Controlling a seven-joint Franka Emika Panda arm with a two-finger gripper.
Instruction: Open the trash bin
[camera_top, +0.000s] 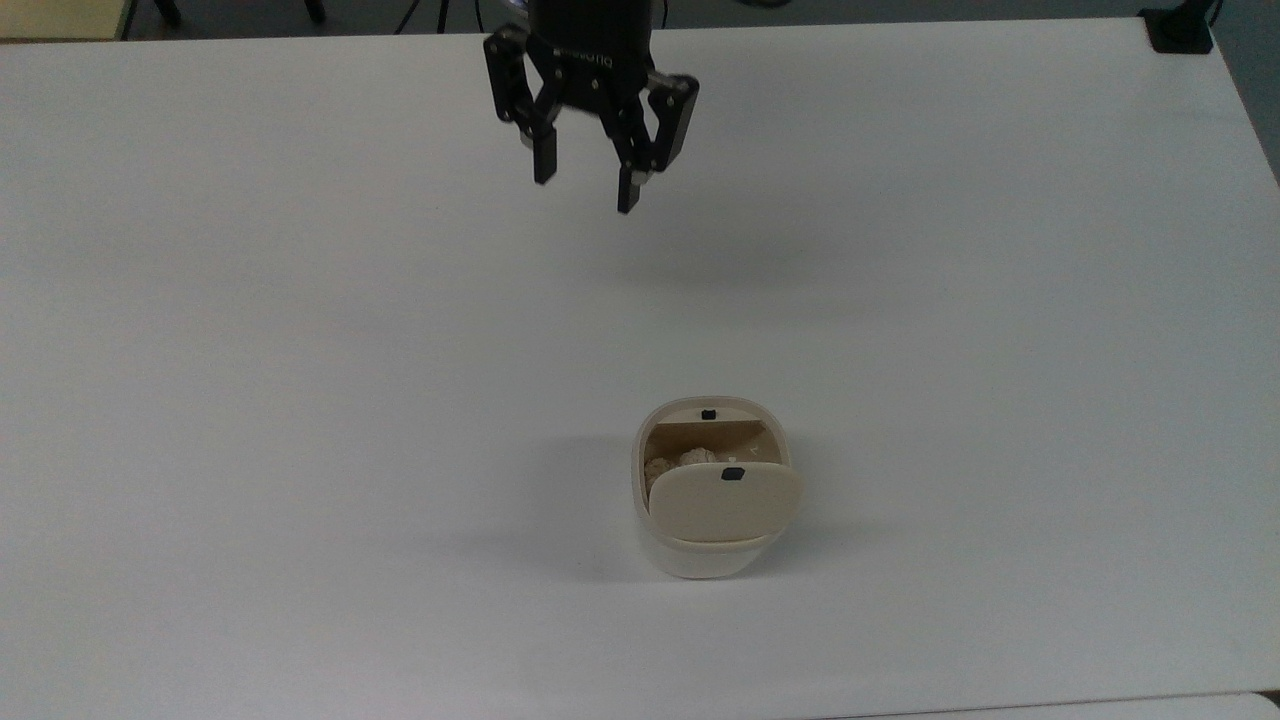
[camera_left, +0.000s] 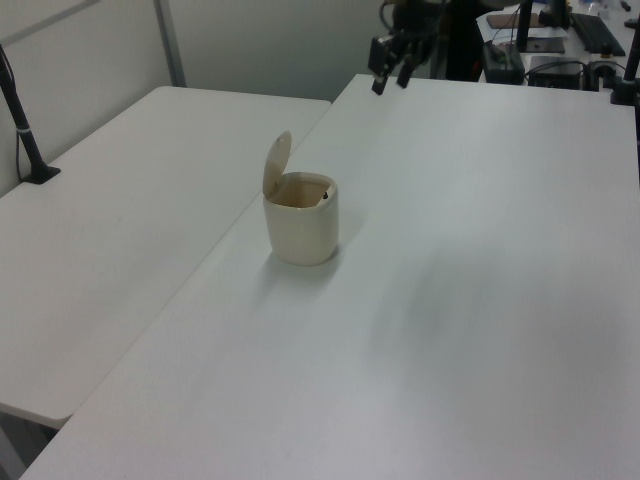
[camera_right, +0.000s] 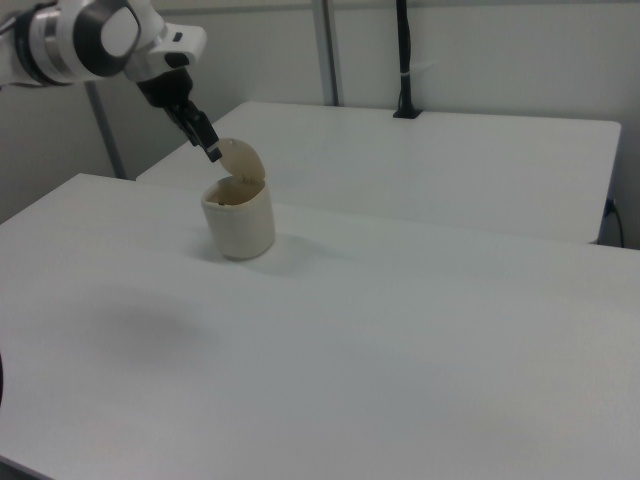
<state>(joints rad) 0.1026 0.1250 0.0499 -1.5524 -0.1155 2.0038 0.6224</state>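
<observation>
Trash bin (camera_top: 712, 490) stood near the table's (camera_top: 250, 400) middle with its lid (camera_left: 275, 165) tipped up, the empty gripper (camera_top: 585, 180) spread wide far behind it, so only a careless return sweep could knock that lid shut.

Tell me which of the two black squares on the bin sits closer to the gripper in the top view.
The one on the trash bin's rim, nearer the open gripper; the other sits on the raised lid.
</observation>
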